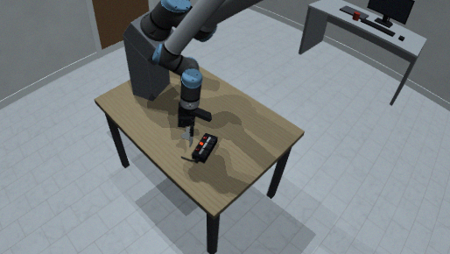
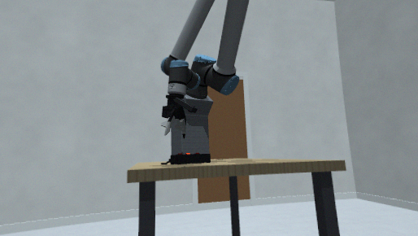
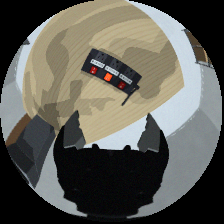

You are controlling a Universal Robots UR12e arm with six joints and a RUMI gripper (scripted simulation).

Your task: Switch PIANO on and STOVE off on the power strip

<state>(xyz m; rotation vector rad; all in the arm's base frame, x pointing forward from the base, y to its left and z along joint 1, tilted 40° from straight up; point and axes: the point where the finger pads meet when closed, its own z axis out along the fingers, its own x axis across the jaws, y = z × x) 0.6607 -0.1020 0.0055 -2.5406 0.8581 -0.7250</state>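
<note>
The power strip (image 3: 110, 71) lay flat on the table (image 1: 263, 127) with its switches facing up, so it looked the right way up. The gripper (image 3: 113, 129) hung above it and a little to one side, not touching it, with its two fingers spread wide and nothing between them. The middle switch (image 3: 108, 77) glowed brighter than the two beside it, but the labels were too small to read, so I could not tell which switches were already set right
</note>
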